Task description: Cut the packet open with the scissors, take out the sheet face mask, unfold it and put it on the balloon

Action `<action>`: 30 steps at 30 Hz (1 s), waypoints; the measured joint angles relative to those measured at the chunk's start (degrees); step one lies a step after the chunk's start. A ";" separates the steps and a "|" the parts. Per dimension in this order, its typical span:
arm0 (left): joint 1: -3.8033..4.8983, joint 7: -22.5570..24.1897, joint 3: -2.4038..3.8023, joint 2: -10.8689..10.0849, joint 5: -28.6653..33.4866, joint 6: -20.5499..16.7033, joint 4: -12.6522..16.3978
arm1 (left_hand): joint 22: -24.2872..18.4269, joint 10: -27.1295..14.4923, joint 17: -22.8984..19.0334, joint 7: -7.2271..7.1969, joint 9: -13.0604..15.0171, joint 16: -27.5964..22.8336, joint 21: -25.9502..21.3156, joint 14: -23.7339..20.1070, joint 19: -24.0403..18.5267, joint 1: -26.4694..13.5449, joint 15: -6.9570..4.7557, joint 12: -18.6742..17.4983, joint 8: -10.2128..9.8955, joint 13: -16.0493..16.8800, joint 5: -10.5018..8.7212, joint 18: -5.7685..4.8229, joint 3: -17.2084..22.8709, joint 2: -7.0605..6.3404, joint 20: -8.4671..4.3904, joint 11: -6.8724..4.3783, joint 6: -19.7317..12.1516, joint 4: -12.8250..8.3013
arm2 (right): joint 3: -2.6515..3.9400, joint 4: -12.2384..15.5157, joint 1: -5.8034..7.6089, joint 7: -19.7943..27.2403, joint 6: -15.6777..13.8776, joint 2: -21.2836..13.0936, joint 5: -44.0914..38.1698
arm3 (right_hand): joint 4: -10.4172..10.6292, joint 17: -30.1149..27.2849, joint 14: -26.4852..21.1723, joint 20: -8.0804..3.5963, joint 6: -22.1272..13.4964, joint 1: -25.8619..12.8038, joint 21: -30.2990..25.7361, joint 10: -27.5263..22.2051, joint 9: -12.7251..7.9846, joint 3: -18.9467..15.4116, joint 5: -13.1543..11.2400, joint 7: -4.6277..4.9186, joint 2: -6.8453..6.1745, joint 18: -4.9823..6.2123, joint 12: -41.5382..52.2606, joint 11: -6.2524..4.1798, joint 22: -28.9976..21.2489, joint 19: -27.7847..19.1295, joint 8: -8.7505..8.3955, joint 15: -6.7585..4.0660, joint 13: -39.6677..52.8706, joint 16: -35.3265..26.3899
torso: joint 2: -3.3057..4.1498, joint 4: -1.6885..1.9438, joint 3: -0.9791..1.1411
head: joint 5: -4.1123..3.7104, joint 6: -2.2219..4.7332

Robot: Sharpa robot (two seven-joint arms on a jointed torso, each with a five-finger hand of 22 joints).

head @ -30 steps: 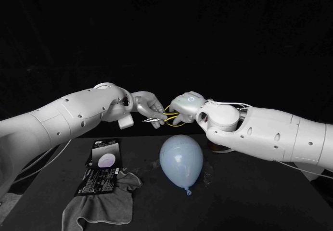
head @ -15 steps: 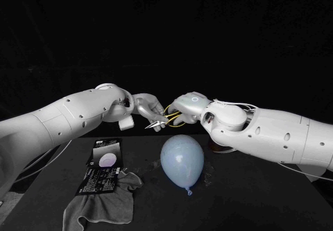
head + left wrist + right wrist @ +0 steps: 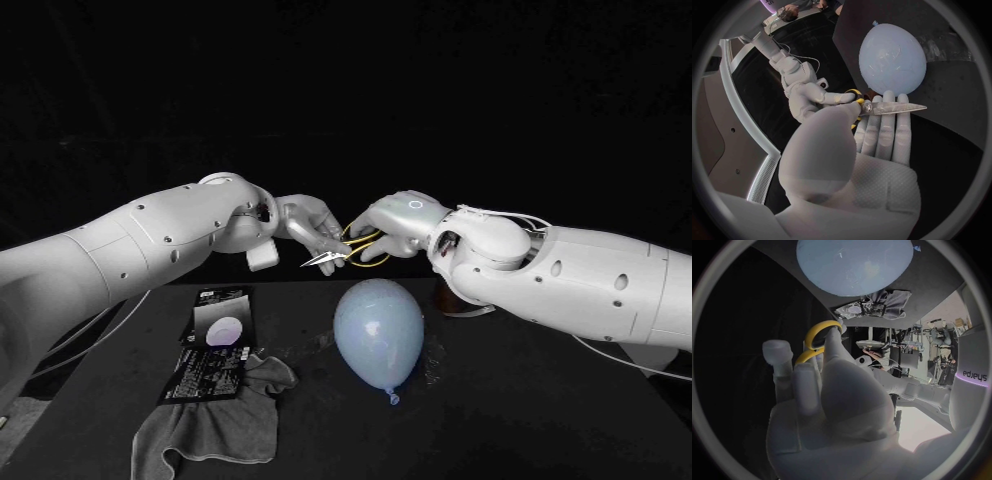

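Above the table's far edge, both hands meet on the scissors (image 3: 342, 255). My left hand (image 3: 309, 228) pinches them near the pivot (image 3: 869, 106) between thumb and flat fingers, with the blades (image 3: 898, 107) sticking out sideways. The fingers of my right hand (image 3: 389, 218) are at the yellow handles (image 3: 820, 337), loosening from them. A pale blue balloon (image 3: 379, 330) lies on the table below the hands, its knot toward me. At the left, a black packet (image 3: 216, 345) with a pale round picture lies flat, its near end on a grey cloth.
A crumpled grey cloth (image 3: 214, 425) lies at the front left, its top under the packet's near end. A small brownish object (image 3: 464, 306) sits on the table behind my right forearm. The table's far edge runs just under the hands.
My right hand has risen a little and turned at the wrist, drawing back from the handles. The scissor tips have dipped slightly. The left hand, balloon and packet have not moved.
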 measured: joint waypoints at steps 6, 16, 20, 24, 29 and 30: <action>-0.01 -0.81 -0.05 -0.09 0.57 0.06 -0.26 | 0.00 0.74 0.24 -0.09 0.20 0.00 0.26 0.32 0.00 -0.77 -0.13 0.21 0.01 0.00 0.21 -0.01 0.14 -0.01 0.00 -0.54 -0.11 0.14 | 0.12 0.58 0.07 1.56 0.60 -0.30 1.09 | 7.06 0.85 -0.07 -0.18 -4.84 -3.83 -2.13 -11.13 -2.69 20.17 0.00 -3.42 -13.60 -0.06 0.67 1.94 -0.59 0.53 -0.10 0.64 0.10 0.20 | 0.03 0.03 -0.01 | 0.01 -0.10; -0.01 -1.80 -0.12 -0.13 1.00 0.14 -0.38 | 0.05 0.93 0.41 -0.10 0.55 0.00 0.26 0.33 0.42 -1.29 -0.12 0.20 0.24 0.00 0.20 -0.40 2.43 -0.51 0.00 -0.53 -0.12 -2.15 | 0.29 1.37 0.40 3.34 2.37 -1.36 1.87 | 12.53 0.72 0.07 0.93 -4.88 -4.04 -7.57 -10.78 -3.51 32.30 0.00 -3.87 -20.61 -0.39 0.40 2.39 -4.02 -0.80 0.61 2.07 0.27 0.58 | 0.02 0.03 -0.03 | 0.01 -0.19; -0.01 -2.06 -0.15 -0.17 1.08 0.22 -0.42 | 0.05 1.00 0.41 -0.18 0.73 0.00 0.26 0.34 0.41 -1.29 -0.10 0.20 0.24 0.00 0.20 -0.40 2.43 -0.52 0.00 -0.45 -0.22 -2.15 | 0.34 1.32 0.56 5.78 0.15 -2.50 4.04 | 11.71 -1.07 0.14 1.25 -2.71 -3.01 -10.82 -5.44 -3.45 33.75 0.00 -1.70 -19.58 -0.27 1.79 2.25 -6.04 -2.11 1.50 2.00 0.63 -0.25 | 0.00 0.03 -0.05 | 0.01 -0.19; -0.01 -2.17 -0.15 -0.36 1.14 0.22 -0.44 | 0.04 1.01 0.41 -0.19 0.74 0.00 0.26 0.41 0.41 -1.28 -0.03 0.19 0.24 0.00 0.20 -0.41 2.43 -0.52 0.00 -0.45 -0.23 -2.15 | 0.42 1.35 0.67 9.52 -4.42 -3.80 8.77 | 10.89 -3.59 0.14 1.25 -0.98 -2.09 -13.83 -1.66 -3.55 35.48 0.00 0.02 -18.66 0.96 2.16 2.36 -7.96 -3.35 2.28 2.00 0.55 -1.57 | -0.02 0.06 -0.07 | -0.13 -0.07; -0.01 -2.18 -0.15 -0.92 1.21 0.07 -0.03 | 0.04 1.00 0.52 -0.19 0.74 0.00 0.26 0.40 0.41 -1.36 -0.02 0.17 0.23 0.00 0.19 -0.43 2.43 -0.43 0.00 -0.45 -0.24 -2.15 | 0.57 1.33 1.15 14.44 -10.60 -6.18 18.85 | 10.80 -2.46 0.01 1.08 2.13 -1.62 -13.03 3.77 -4.16 39.26 0.00 2.85 -18.19 0.98 2.33 2.26 -6.80 -2.52 3.03 2.12 0.28 -1.64 | -0.02 0.04 -0.09 | -0.32 0.02; -0.01 -2.16 -0.15 -1.06 1.22 -0.01 0.15 | 0.04 1.00 0.52 -0.19 0.74 0.00 0.26 0.40 0.41 -1.43 -0.02 0.16 0.23 0.00 0.18 -0.43 2.43 -0.36 0.00 -0.45 -0.24 -2.15 | 0.59 1.32 1.23 15.18 -11.54 -6.68 21.07 | 10.88 -2.27 0.01 1.12 2.49 -1.64 -12.60 4.31 -4.25 39.71 0.00 3.12 -18.20 0.98 2.04 2.28 -6.47 -2.35 3.06 2.12 0.28 -1.62 | -0.02 0.04 -0.10 | -0.34 0.03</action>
